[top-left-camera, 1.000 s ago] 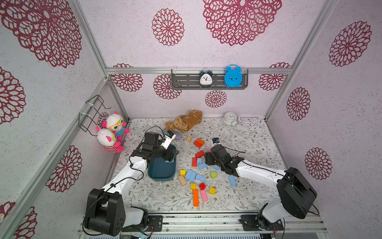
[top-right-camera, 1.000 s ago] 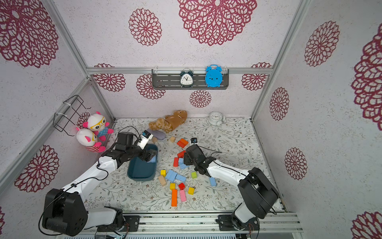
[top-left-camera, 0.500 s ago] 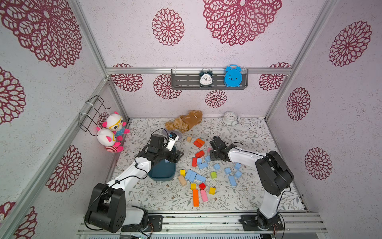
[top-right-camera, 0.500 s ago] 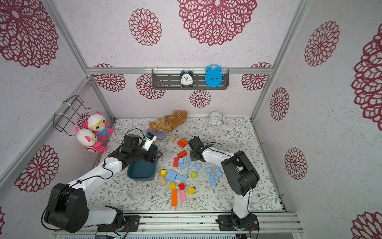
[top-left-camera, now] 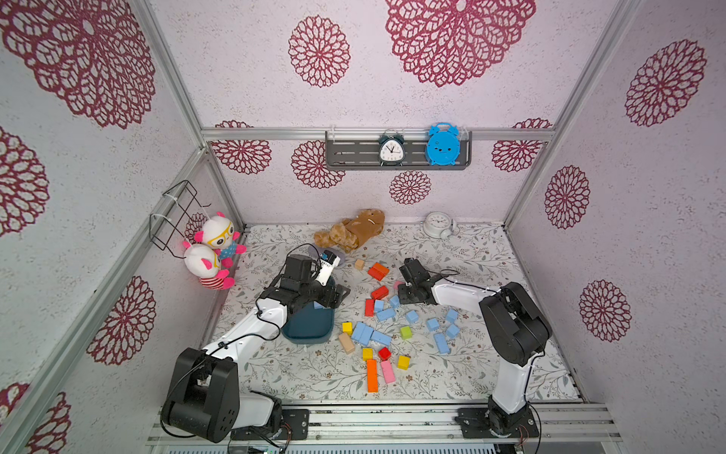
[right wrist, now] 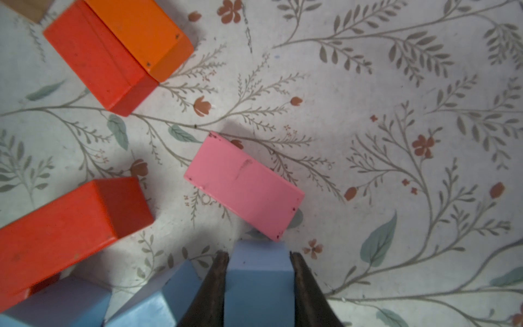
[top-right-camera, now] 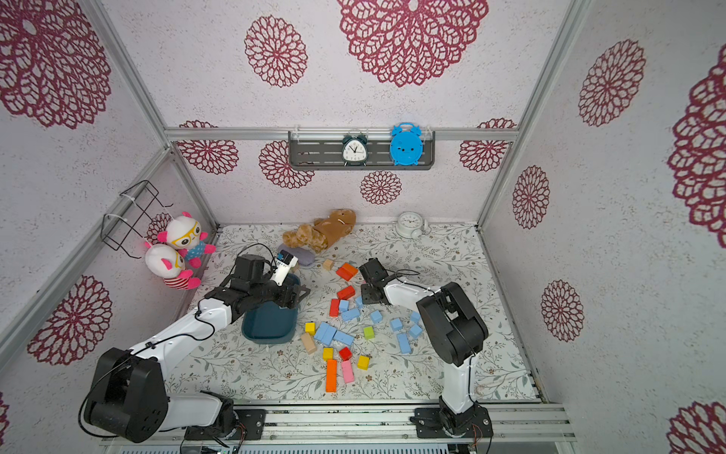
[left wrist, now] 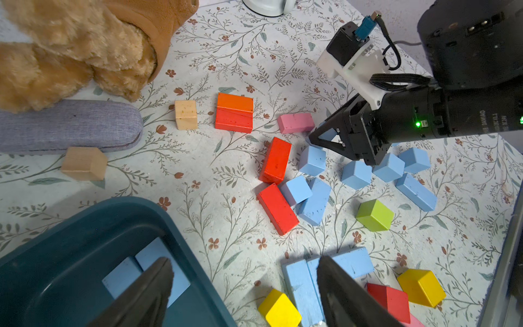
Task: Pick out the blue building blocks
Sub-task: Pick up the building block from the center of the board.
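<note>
Our right gripper has squeezed shut on a blue block — we lift straight up, missing the pink block at twelve o'clock.

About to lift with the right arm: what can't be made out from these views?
- Held blue block: the right wrist view's edge cuts it off, so cube or brick is unclear.
- In both top views the right gripper largely hides it.
- Teal tray contents: the left arm covers most from above. The left gripper hides part in the left wrist view.
</note>
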Available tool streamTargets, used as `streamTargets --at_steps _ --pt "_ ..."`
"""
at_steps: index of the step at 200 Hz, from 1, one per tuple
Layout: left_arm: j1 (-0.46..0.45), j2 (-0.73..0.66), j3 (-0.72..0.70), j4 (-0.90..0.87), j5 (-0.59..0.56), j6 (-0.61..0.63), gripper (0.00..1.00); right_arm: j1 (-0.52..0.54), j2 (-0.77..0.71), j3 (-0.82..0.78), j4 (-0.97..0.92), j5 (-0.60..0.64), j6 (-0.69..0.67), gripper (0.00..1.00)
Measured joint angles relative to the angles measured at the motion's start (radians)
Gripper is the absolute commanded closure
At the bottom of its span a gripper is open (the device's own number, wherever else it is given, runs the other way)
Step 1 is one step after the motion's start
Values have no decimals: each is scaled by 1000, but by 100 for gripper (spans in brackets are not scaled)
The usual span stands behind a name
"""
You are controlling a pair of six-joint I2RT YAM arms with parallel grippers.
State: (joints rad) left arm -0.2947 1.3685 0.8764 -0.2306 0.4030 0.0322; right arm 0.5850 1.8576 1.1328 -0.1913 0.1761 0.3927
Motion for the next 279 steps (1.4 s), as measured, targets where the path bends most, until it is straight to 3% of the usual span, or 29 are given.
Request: streamTargets --at_steps 27,59,78,110,192,251,279 --pt "-10 -14 -10 35 59 85 16 1 -146 -144 124 -89 14 73" --pt "-50 -47 -10 67 151 317 18 4 -329 -322 418 -289 110 73" --pt "-80 -44 -28 118 177 436 18 10 -364 -377 577 -396 180 72" --pt "-116 10 -39 183 163 536 18 32 -369 -419 724 -524 262 72" --pt "-175 36 -39 236 166 612 19 90 -369 -426 860 -610 360 71" --pt "-190 35 -39 259 191 595 40 126 -369 -424 866 -607 368 69" --pt "-192 30 -40 265 204 593 44 138 -369 -421 868 -599 369 68"
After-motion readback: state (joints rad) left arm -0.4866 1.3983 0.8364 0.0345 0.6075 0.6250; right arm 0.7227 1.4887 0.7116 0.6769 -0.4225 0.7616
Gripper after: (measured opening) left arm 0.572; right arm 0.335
